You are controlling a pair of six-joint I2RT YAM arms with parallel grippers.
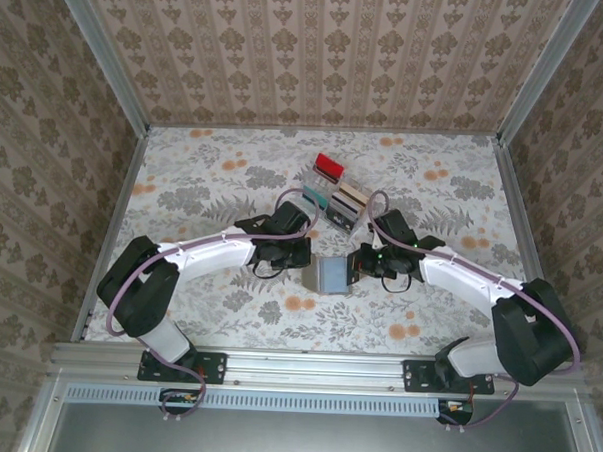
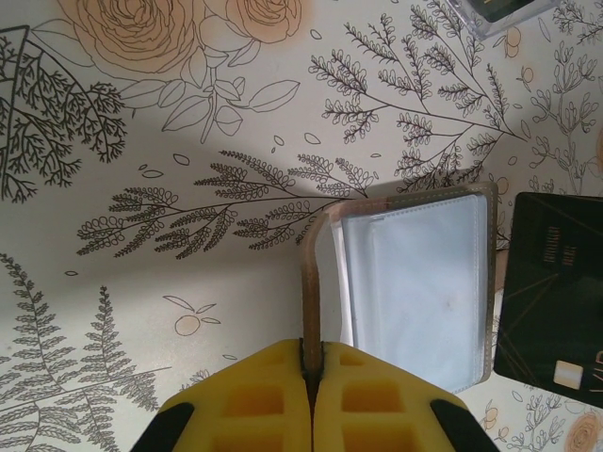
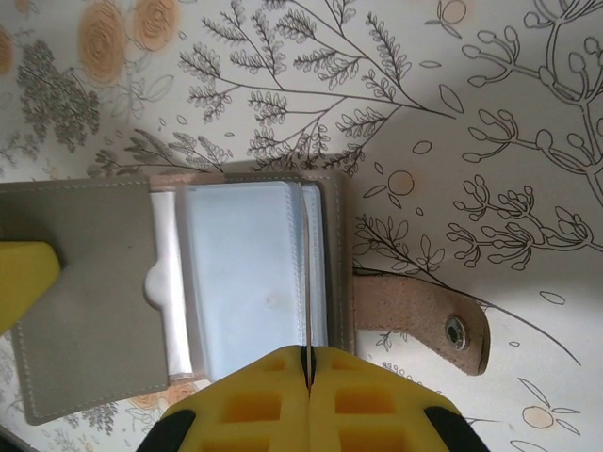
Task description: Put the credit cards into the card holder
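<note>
Open card holder [image 1: 331,275] lying mid-counter [image 1: 203,182], pinched from both sides.
The left hand [image 2: 311,363] is clamped on its cover edge. The right hand [image 3: 306,356] is closed on a dark card [image 2: 551,282], edge-on over the clear pockets. Beyond, cards [image 1: 329,167] stand in a clear rack [image 1: 338,200].

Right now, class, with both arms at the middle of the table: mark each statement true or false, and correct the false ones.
1. The card holder lies open, with its clear sleeves showing. True.
2. The left gripper hangs open above it. False: it is shut on the edge of the holder's cover.
3. The snap tab is fastened. False: it lies loose on the table.
4. A red card sits at the far end of the clear rack. True.
5. The right gripper pinches a dark card over the holder. True.
</note>
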